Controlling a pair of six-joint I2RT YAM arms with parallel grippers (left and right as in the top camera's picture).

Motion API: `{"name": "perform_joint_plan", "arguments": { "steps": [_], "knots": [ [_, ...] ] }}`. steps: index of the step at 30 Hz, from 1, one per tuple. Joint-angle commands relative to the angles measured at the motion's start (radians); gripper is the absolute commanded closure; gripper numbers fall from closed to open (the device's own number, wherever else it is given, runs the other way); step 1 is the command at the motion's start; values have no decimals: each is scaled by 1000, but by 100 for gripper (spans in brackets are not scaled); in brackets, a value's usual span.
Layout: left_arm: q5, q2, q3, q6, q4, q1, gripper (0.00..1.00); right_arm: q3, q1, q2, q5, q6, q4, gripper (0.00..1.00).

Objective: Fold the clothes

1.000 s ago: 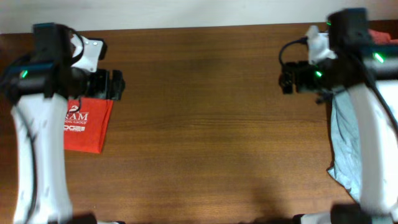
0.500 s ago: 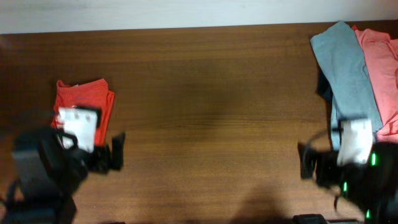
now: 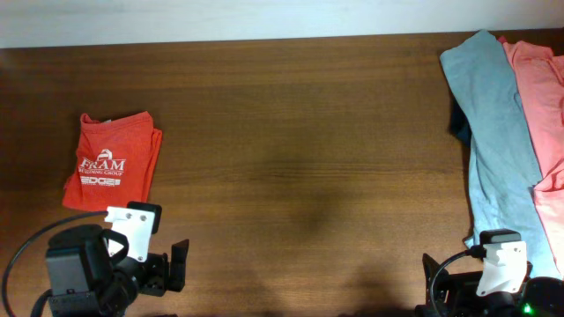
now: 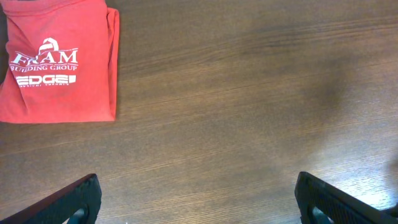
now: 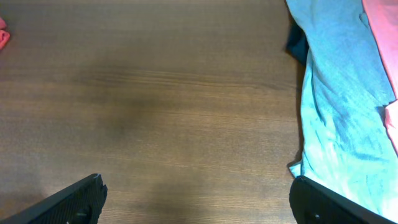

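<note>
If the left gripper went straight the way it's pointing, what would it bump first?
Most likely just the bare wooden table. In its wrist view the open left gripper frames only plain wood, and the orange-red T-shirt lies off to the left of that line. Depth is unclear.

Warm, rather dim light spreads evenly over the table [image 3: 291,132], faint soft shadows lie ahead of my left gripper [image 4: 199,208] and right gripper [image 5: 199,208], and the overhead view is slightly blurred.
</note>
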Motion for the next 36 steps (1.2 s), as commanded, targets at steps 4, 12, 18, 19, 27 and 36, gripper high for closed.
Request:
{"name": "perform_joint_plan", "arguments": {
  "steps": [4,12,18,19,27,36],
  "knots": [
    [-3,-4,-5,-6,1,2,1,-3,-4,-5,9,8,3,1],
    [-3,-4,-5,-6,0,2,1,-27,-4,-33,6,8,157,1],
    [-3,-4,-5,-6,1,2,1,-212,-4,-100,3,8,352,2],
    [-3,-4,-5,-6,0,2,1,-285,-4,-130,-8,9,418,1],
    [-3,-4,-5,-6,0,2,1,-704,24,-401,-157,9,787,1],
    [-3,-4,-5,-6,1,2,1,-929,24,-425,-122,0,1110,1]
  ]
}}
